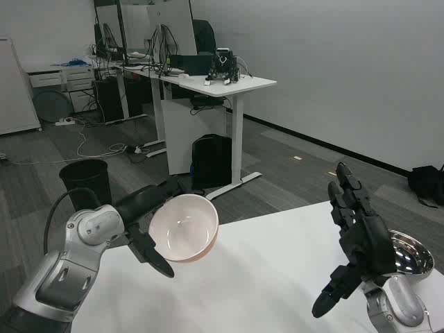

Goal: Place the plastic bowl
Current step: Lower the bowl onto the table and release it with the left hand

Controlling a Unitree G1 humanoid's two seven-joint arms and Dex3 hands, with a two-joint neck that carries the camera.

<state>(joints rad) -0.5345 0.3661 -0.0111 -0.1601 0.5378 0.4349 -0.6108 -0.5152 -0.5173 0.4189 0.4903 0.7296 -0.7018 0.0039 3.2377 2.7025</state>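
Tabletop (263,277): white, broad bare stretch running from the near left across to the right edge. Room behind holds desks and a black bin on the floor; none of it matters to the step.

Left hand (154,229): raised over the tabletop's left end, fingers wrapped round the plastic bowl (184,227), one finger showing below the rim. Bowl is pale, tipped so its opening faces the camera, and hangs clear of the surface, not resting on anything.

Right hand (355,243): up over the right side, fingers spread, holding nothing.

Metal bowl (411,255): shiny, sits at the far right edge, partly behind the right hand, well apart from the plastic one.

Judgement: carrying stage, placement not yet made. To do it well, level the bowl first so its base faces down, lower onto bare white surface short of the metal bowl, let the base touch before the fingers part, then lift away without dragging the rim.
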